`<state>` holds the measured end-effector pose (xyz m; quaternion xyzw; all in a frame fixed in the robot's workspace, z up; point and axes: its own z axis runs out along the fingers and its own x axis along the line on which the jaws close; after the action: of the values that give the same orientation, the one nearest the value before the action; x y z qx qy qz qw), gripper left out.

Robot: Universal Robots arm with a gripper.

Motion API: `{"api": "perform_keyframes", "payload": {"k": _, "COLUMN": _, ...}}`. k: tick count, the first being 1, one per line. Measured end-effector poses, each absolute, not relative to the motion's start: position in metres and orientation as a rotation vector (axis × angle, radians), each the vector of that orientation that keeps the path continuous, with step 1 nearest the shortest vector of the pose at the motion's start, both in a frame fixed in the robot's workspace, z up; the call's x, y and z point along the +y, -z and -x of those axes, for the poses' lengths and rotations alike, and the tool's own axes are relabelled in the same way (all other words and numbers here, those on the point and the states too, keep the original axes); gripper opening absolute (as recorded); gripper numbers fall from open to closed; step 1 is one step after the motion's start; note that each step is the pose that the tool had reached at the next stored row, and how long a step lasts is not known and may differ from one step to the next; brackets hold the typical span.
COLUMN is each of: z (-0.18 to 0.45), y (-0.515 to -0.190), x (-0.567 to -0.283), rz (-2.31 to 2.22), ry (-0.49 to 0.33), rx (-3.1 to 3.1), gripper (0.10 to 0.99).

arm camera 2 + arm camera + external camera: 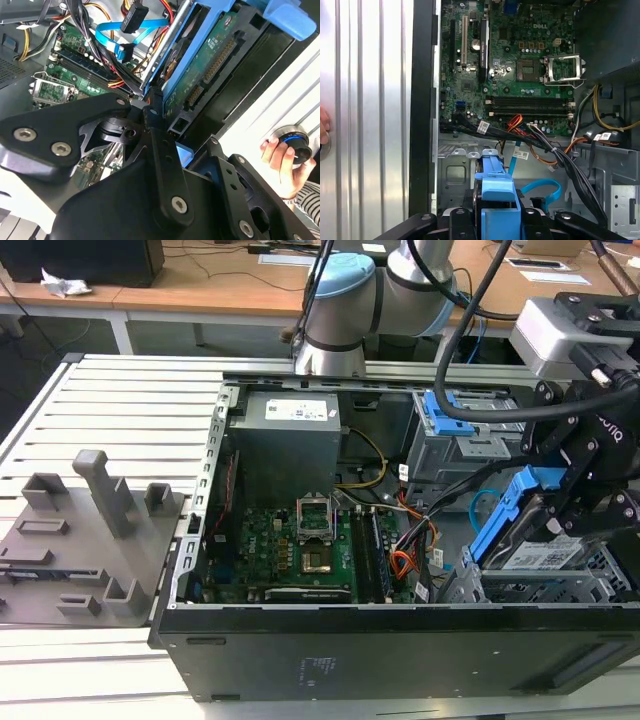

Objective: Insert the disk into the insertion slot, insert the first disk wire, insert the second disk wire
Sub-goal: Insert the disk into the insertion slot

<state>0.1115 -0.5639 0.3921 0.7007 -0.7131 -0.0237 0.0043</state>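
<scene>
Hand (572,512) clamped on the disk (545,558), tilted just above the insertion slot (600,580). Stiff, dense, shock-sensitive: grip the blue carrier (497,192) edges and keep off its bare circuit board (212,57).

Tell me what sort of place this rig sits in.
Probably a robotics lab or workshop: an open computer case stands on a slatted metal table, a grey fixture plate lies beside it, and wooden desks run behind. The gripper holds the disk.

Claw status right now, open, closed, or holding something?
Claw: closed on the disk, tilted over the insertion slot.
Person's hand: fingers on a black knob.
</scene>
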Motion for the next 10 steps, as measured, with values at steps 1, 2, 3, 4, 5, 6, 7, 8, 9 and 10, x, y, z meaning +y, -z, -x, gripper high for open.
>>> {"api": "perform_keyframes", "payload": {"k": 1, "z": -0.1115, "y": -0.392, "x": -0.5639, "rz": -2.195, "ry": 0.074, "rx": -2.234, "gripper": 0.365}}
{"api": "perform_keyframes", "payload": {"k": 2, "z": -0.1115, "y": -0.3919, "x": -0.5639, "rz": -2.195, "ry": 0.074, "rx": -2.234, "gripper": 0.365}}
{"api": "perform_keyframes", "payload": {"k": 3, "z": -0.1115, "y": -0.392, "x": -0.564, "rz": -2.195, "ry": 0.074, "rx": -2.234, "gripper": 0.365}}
{"api": "perform_keyframes", "payload": {"k": 4, "z": -0.1115, "y": -0.3919, "x": -0.5639, "rz": -2.195, "ry": 0.074, "rx": -2.234, "gripper": 0.376}}
{"api": "perform_keyframes", "payload": {"k": 5, "z": -0.1115, "y": -0.3919, "x": -0.5639, "rz": -2.195, "ry": 0.074, "rx": -2.234, "gripper": 0.439}}
{"api": "perform_keyframes", "payload": {"k": 6, "z": -0.1114, "y": -0.3918, "x": -0.5639, "rz": -2.195, "ry": 0.074, "rx": -2.234, "gripper": 0.439}}
{"api": "perform_keyframes", "payload": {"k": 7, "z": -0.1115, "y": -0.3917, "x": -0.5639, "rz": -2.195, "ry": 0.074, "rx": -2.234, "gripper": 0.439}}
{"api": "perform_keyframes", "payload": {"k": 8, "z": -0.1115, "y": -0.3917, "x": -0.5639, "rz": -2.195, "ry": 0.074, "rx": -2.234, "gripper": 0.439}}
{"api": "perform_keyframes", "payload": {"k": 9, "z": -0.1115, "y": -0.3917, "x": -0.5639, "rz": -2.195, "ry": 0.074, "rx": -2.234, "gripper": 0.439}}
{"api": "perform_keyframes", "payload": {"k": 10, "z": -0.1115, "y": -0.3917, "x": -0.5639, "rz": -2.195, "ry": 0.074, "rx": -2.234, "gripper": 0.439}}
